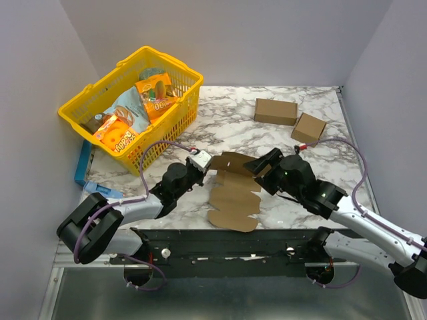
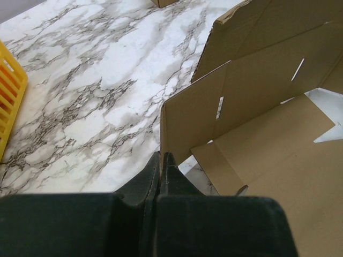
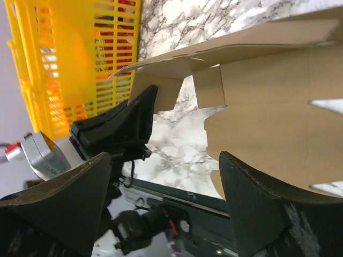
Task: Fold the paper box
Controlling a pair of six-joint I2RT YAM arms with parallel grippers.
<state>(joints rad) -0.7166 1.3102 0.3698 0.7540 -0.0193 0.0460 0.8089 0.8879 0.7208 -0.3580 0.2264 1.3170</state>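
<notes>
Marble-patterned table (image 1: 227, 123), both arms reaching in from the near edge. The paper box (image 1: 233, 197) is found lying near the front middle of the table, between the two grippers, as a mostly flat brown sheet with rounded tabs along its right side; its far end is lifted off the surface and partly creased upward. In the left wrist view the box (image 2: 268, 107) is seen with one side flap standing upright and narrow slots cut in the panels behind it. The left gripper (image 1: 208, 169) is placed at the far left corner of the sheet; its jaws are clenched on the lower edge of that upright flap, the fingertips (image 2: 162, 160) pressed together with the cardboard pinched between them. The same grasp is confirmed from the right wrist view, where the left gripper (image 3: 140, 115) is seen against the flap's underside. The right gripper (image 1: 259, 165) is held at the far right corner of the sheet, just above it; its jaws are spread wide and released, nothing being pinched between them (image 3: 165, 158), with the box (image 3: 268, 107) seen ahead of the fingers. A yellow basket (image 1: 175, 117) holding snack packets is noted at the far left. Two closed cardboard cuboids, one long (image 1: 275, 111) and one squarish (image 1: 309, 127), are set at the far right, well apart from the box.
</notes>
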